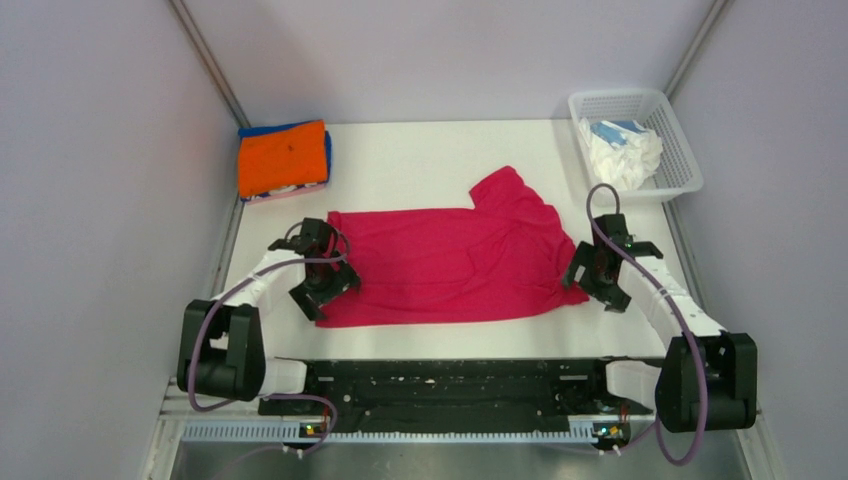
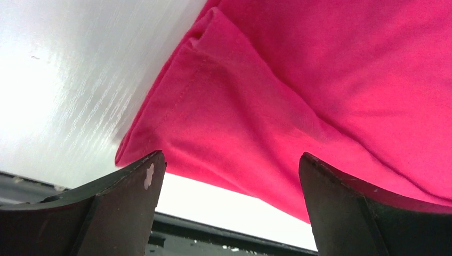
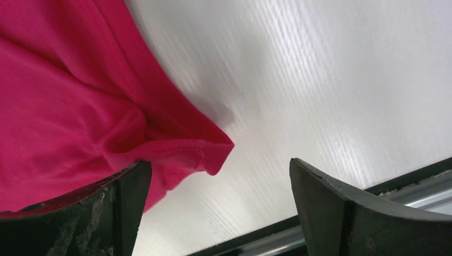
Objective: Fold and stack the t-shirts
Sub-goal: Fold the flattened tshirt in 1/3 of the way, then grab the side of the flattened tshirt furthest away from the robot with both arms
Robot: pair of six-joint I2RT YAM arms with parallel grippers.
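Observation:
A crimson-pink t-shirt [image 1: 450, 262] lies spread on the white table, one sleeve pointing to the back. My left gripper [image 1: 322, 285] is open over its near left corner [image 2: 160, 144]. My right gripper [image 1: 597, 277] is open at its right edge, by a folded cloth corner [image 3: 213, 152]. A folded orange t-shirt [image 1: 283, 157] sits on a blue one [image 1: 326, 150] at the back left. White and pale blue shirts [image 1: 622, 148] lie crumpled in the basket.
A white mesh basket [image 1: 680, 150] stands at the back right. Grey walls close in left, right and back. A black rail [image 1: 450, 385] runs along the table's near edge between the arm bases.

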